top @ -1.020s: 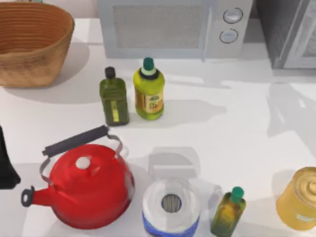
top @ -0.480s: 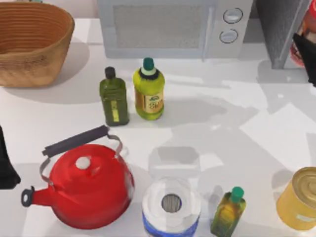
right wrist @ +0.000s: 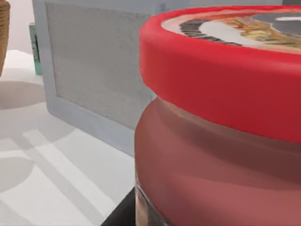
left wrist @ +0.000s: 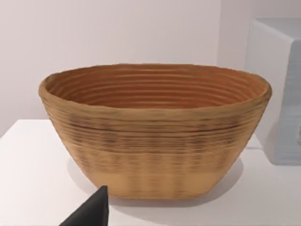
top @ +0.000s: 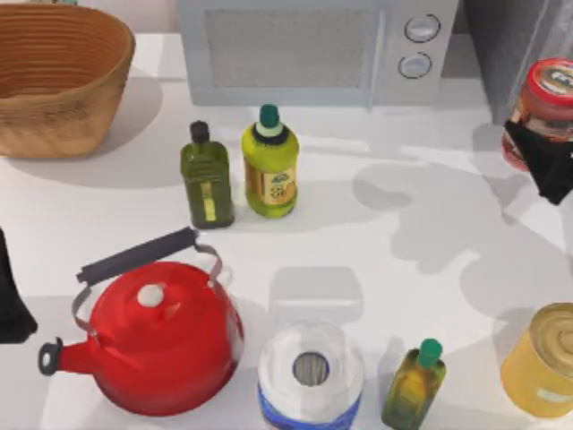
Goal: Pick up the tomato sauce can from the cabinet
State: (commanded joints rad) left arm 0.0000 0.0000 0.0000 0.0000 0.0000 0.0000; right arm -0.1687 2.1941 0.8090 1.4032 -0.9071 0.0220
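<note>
Since half a second ago, the tomato sauce can (top: 548, 109) has come further into the top view at the right edge, clear of the cabinet (top: 510, 45) and in front of it. Right gripper (top: 544, 161) pinches the can from the side, red lid rim upward. Microwave (top: 313, 49), one, two round knobs, stands left of the cabinet. Bottles: three; two (top: 208, 175) (top: 269, 163) mid-table, one (top: 414, 385) at front. One red kettle (top: 157, 331), one golden-yellow can (top: 546, 358), one wicker basket (top: 58, 76). Left gripper (top: 11, 296) is parked at the left edge; finger state cannot be told.
</note>
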